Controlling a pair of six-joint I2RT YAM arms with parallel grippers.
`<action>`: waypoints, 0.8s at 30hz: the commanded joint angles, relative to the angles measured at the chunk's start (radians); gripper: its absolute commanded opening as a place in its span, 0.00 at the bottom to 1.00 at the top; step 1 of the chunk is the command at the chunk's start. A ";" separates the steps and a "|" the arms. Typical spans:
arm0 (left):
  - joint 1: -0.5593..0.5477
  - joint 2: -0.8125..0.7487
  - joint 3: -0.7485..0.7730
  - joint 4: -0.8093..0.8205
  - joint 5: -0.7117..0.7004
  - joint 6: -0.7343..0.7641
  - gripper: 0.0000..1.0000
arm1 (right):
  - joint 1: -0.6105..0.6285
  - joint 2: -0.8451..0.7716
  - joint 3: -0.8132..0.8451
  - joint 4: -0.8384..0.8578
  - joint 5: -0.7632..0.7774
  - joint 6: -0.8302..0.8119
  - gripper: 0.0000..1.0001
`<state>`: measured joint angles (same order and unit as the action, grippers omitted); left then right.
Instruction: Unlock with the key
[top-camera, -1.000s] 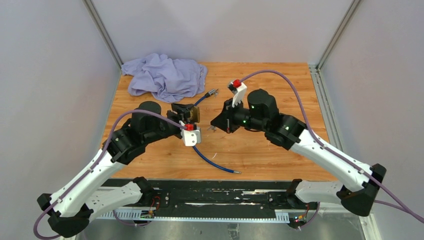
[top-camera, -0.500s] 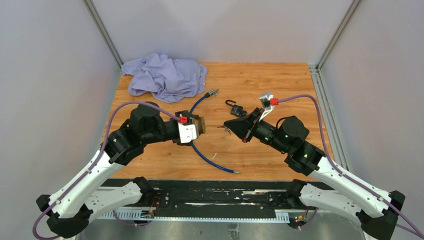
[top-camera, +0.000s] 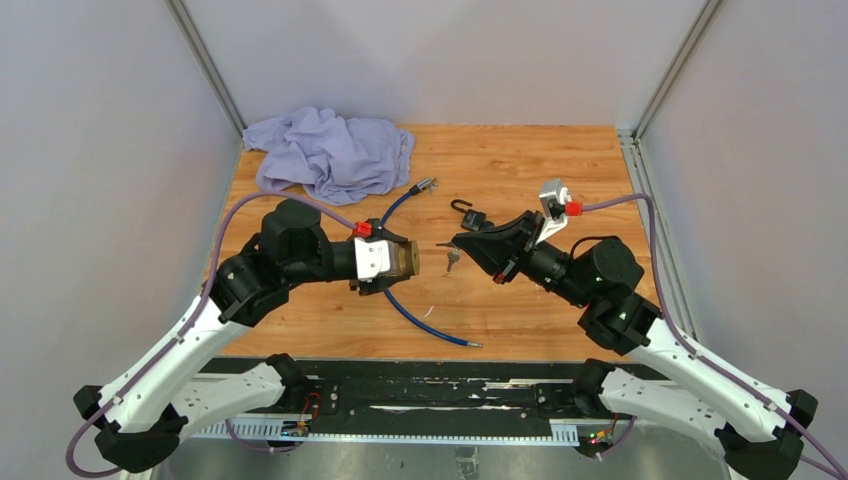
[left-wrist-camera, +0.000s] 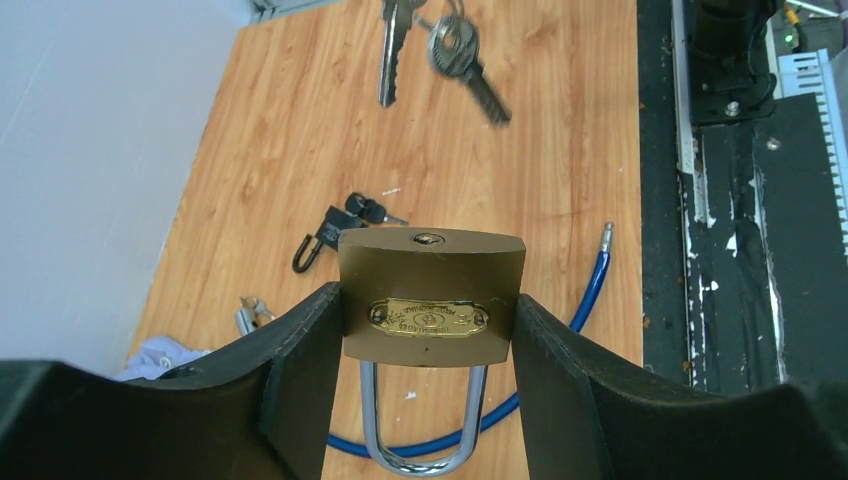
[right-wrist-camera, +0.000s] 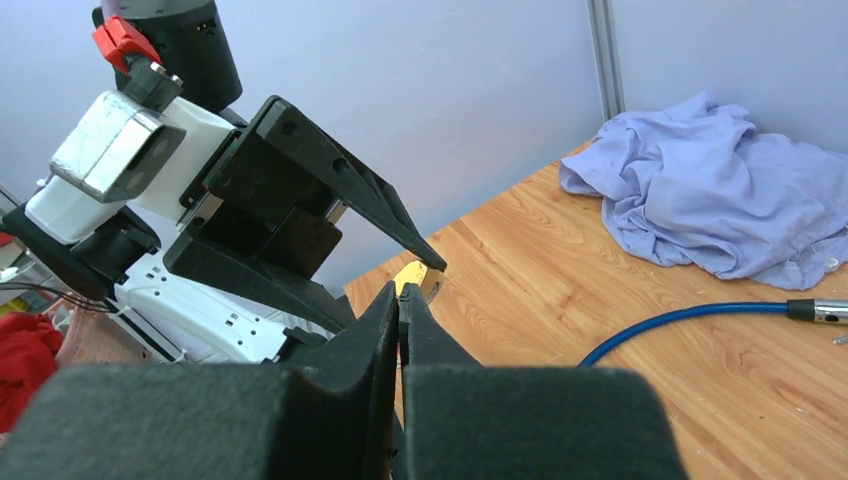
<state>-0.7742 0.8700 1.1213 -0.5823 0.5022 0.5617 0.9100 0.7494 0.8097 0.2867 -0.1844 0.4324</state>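
My left gripper (top-camera: 398, 259) (left-wrist-camera: 430, 300) is closed on a brass padlock (left-wrist-camera: 432, 300) (top-camera: 404, 258), one jaw on each side of its body. The keyhole end faces away from the wrist and the steel shackle points back toward it. My right gripper (top-camera: 459, 244) (right-wrist-camera: 400, 300) is shut and faces the padlock from the right. The key (top-camera: 449, 256) (left-wrist-camera: 391, 45), on a small bunch, dangles at its tip, blurred in the left wrist view. In the right wrist view the brass padlock (right-wrist-camera: 420, 277) shows just past my closed jaws; the key is hidden there.
A small black padlock (top-camera: 468, 214) (left-wrist-camera: 330, 228) lies on the wooden table behind the grippers. A blue cable (top-camera: 422, 322) (left-wrist-camera: 590, 290) curves under the left gripper. A crumpled lilac cloth (top-camera: 330, 150) (right-wrist-camera: 710, 180) sits at the back left.
The right arm drew back to the right and its wrist turned over, uncovering the small black padlock. The left gripper shifted right and rolled, carrying the brass padlock.
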 joint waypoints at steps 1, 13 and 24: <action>-0.005 -0.002 0.082 0.088 0.088 -0.005 0.00 | 0.014 0.013 0.080 0.008 -0.056 -0.051 0.01; -0.005 0.002 0.117 0.153 -0.027 0.186 0.00 | 0.013 0.086 0.285 -0.219 -0.079 -0.115 0.01; -0.005 0.040 0.146 0.182 -0.034 0.222 0.00 | 0.025 0.121 0.314 -0.246 -0.066 -0.116 0.01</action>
<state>-0.7746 0.9115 1.2156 -0.5137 0.4591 0.7551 0.9180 0.8639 1.0840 0.0387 -0.2459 0.3222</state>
